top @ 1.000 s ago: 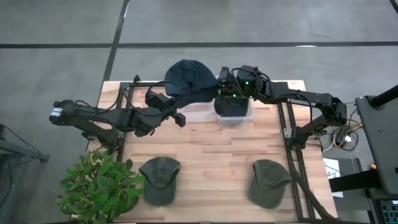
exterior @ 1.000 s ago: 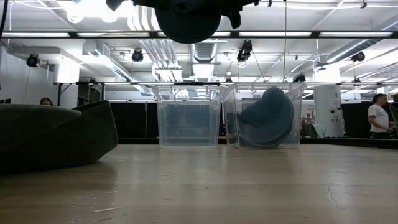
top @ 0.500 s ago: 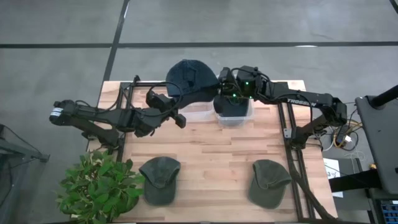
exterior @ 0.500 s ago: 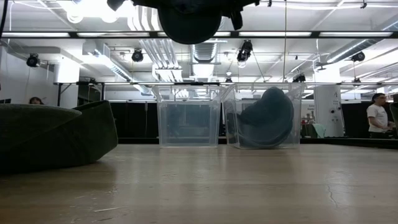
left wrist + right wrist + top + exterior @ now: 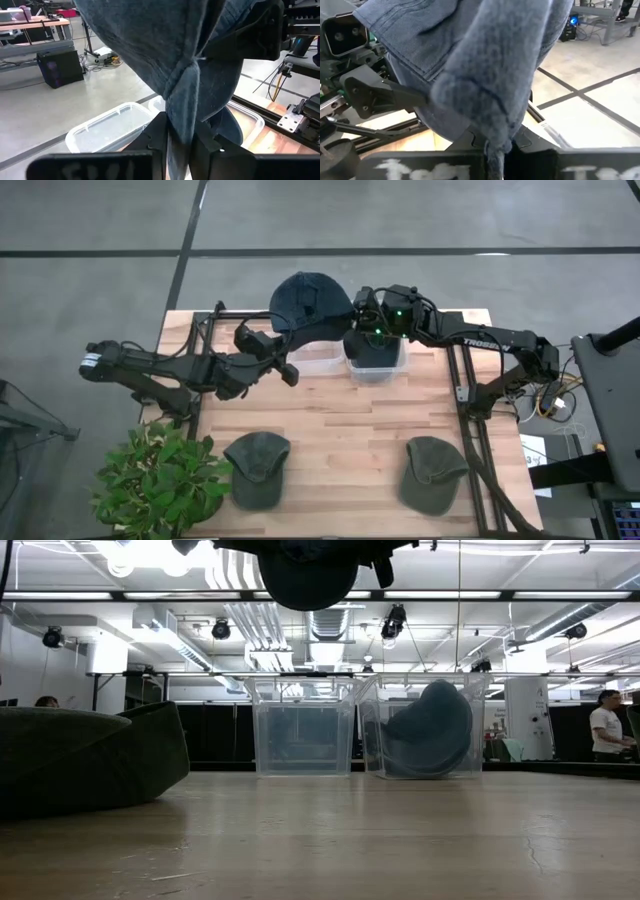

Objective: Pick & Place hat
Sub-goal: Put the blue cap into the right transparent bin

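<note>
Since 1 s ago the blue hat [image 5: 310,303] has drifted slightly right, held high over the worktop's [image 5: 340,430] far edge, above the 2 clear bins [image 5: 355,365]. Left tool [image 5: 181,140] and right tool [image 5: 495,142] are both clamped on its fabric. Hats: 1 blue aloft, 1 blue in the right-hand bin, 2 green [image 5: 256,468] nr the near edge.

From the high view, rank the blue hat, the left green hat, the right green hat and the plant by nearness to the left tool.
1. Blue hat, held in the left tool.
2. Left green hat, near edge.
3. Plant, near-left corner.
4. Right green hat, near-right.
</note>
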Tool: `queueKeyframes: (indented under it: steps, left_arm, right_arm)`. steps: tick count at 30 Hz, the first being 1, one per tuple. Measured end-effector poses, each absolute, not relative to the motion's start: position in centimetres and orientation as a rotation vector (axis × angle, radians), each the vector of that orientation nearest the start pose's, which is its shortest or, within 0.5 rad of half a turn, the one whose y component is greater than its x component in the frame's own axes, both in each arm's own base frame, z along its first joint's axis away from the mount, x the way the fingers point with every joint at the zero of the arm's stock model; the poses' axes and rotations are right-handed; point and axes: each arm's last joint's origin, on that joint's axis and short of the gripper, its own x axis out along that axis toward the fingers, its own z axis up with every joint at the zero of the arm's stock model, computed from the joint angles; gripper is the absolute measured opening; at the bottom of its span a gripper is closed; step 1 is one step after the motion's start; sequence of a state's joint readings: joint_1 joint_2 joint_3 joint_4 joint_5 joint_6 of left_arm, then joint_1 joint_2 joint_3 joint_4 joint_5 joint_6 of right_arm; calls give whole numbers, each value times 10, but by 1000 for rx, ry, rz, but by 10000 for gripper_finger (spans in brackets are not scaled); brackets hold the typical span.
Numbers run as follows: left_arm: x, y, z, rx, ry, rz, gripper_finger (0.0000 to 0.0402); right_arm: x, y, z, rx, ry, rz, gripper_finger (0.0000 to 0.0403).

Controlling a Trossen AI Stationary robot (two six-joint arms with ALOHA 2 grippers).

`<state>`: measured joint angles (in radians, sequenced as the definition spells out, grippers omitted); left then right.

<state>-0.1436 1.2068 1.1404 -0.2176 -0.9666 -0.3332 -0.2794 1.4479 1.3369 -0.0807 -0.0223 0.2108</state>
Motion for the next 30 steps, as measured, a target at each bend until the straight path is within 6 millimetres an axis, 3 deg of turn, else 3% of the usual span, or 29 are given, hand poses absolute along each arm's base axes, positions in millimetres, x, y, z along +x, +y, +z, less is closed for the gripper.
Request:
queueKeyframes:
  steps: [15, 19, 26, 30]
  left_arm:
    - [252, -13, 372, -44, 144, 908, 187]
    - [240, -13, 375, -29, 172, 885, 194]
    - [201, -8, 384, -111, 193, 859, 194]
    - [186, -6, 381, -155, 181, 861, 194]
  right_arm:
    - [319, -92, 380, 253, 155, -306, 8]
    - [315, -95, 383, 264, 140, -337, 8]
    - [294, -100, 396, 262, 131, -363, 8]
    - [275, -99, 411, 259, 104, -249, 8]
